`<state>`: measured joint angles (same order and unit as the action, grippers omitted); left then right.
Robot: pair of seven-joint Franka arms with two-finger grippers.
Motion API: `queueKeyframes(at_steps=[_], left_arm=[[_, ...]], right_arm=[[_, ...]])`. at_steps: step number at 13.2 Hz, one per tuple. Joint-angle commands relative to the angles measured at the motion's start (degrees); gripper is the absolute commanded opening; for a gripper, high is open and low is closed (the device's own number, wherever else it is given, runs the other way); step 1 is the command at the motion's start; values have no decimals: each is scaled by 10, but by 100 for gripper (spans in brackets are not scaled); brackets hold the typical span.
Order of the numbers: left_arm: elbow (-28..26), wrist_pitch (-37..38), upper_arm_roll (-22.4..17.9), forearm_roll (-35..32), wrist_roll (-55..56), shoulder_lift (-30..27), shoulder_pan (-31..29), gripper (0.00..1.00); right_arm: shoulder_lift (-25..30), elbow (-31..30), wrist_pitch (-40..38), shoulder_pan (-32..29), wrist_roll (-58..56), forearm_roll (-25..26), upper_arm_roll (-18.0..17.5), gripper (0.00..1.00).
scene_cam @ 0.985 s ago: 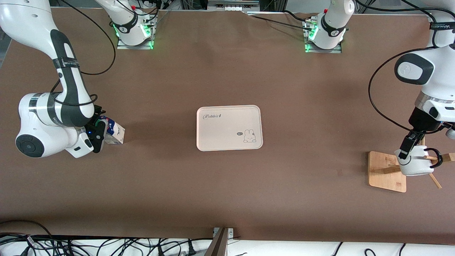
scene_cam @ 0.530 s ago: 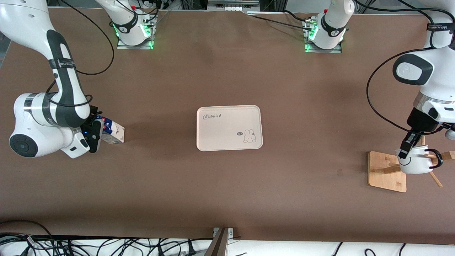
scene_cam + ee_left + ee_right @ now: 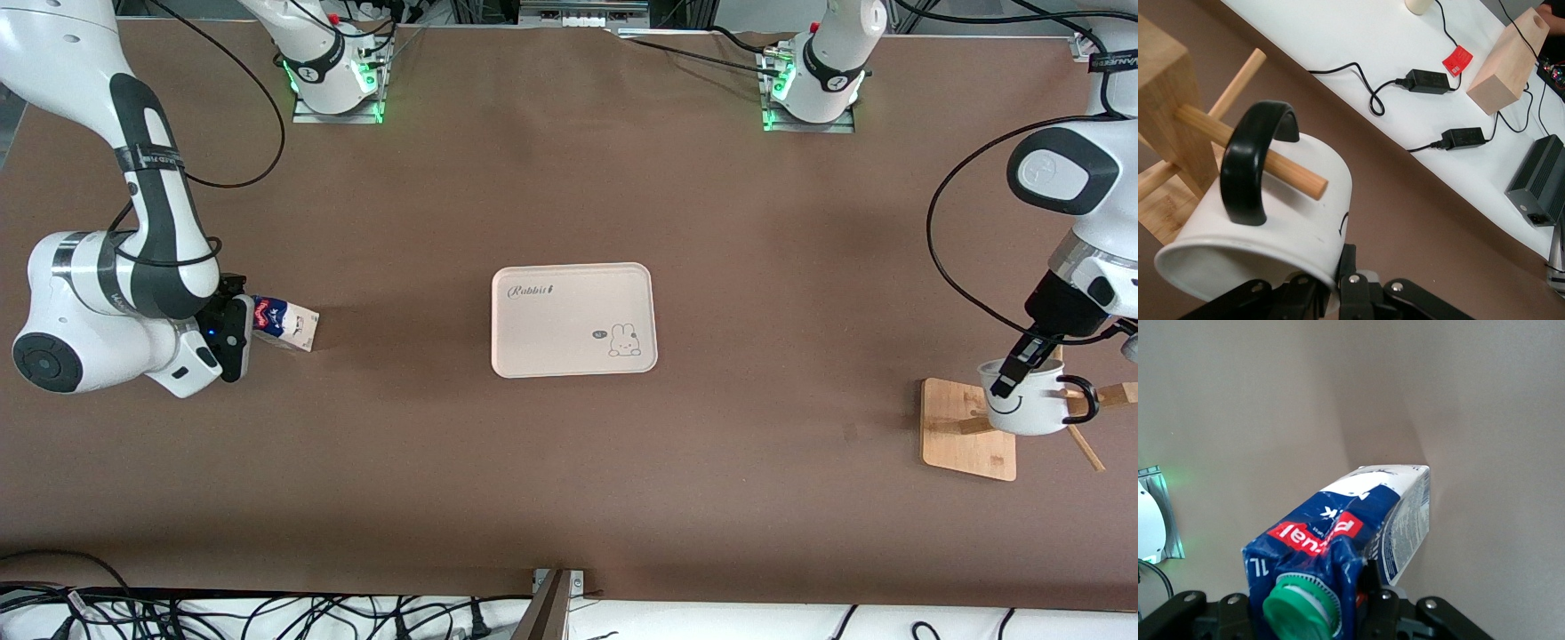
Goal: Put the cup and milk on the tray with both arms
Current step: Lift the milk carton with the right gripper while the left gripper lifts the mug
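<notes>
Toward the right arm's end from the tray (image 3: 573, 319), the right gripper (image 3: 242, 327) is closing on the milk (image 3: 286, 324), which stands on the table (image 3: 569, 196). The tray holds nothing. At the left arm's end, the left gripper (image 3: 1013, 372) pinches the cup (image 3: 1024, 407) by its rim, its handle around a rack (image 3: 969, 428) peg.

The flat cream-coloured rectangular tray (image 3: 573, 320) at the middle of the worktop bears "Rabbit" in script. The dark blue and white gable-top milk carton (image 3: 1351, 537) shows "1L"; its red label lettering stays unreadable.
</notes>
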<state>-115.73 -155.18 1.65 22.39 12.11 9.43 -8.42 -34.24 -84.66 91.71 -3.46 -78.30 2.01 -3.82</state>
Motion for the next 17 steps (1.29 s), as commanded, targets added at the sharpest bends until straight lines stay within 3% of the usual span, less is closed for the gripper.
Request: queueKeyframes(at_steps=[1,4,6,8,11,12,15,17], left_arm=[[57,64,13,-52,-5,4,1,0],[123,171,38,-130,-2,5,2,0],[148,241,54,-143,-4,2,1,0],[199,352,63,-143,-4,1,2,0],[252,539,82,-143,-4,0,1,0],[269,587,84,-143,-5,1,1,0],[292,696,95,-140,-5,1,1,0],[298,733,96,-140,-3,1,2,0]], right_arm=[[10,-3,-3,-1,-8,-10,-3,41],[23,-2,-13,-2,-5,-11,-3,39],[24,5,-28,-3,-3,-24,-1,37],[24,58,-70,-3,39,-47,-1,33],[25,106,-138,0,208,-56,-7,32],[33,108,-141,-1,271,-82,-14,32],[37,109,-134,1,445,-165,-17,32],[38,109,-103,20,544,-177,-30,32]])
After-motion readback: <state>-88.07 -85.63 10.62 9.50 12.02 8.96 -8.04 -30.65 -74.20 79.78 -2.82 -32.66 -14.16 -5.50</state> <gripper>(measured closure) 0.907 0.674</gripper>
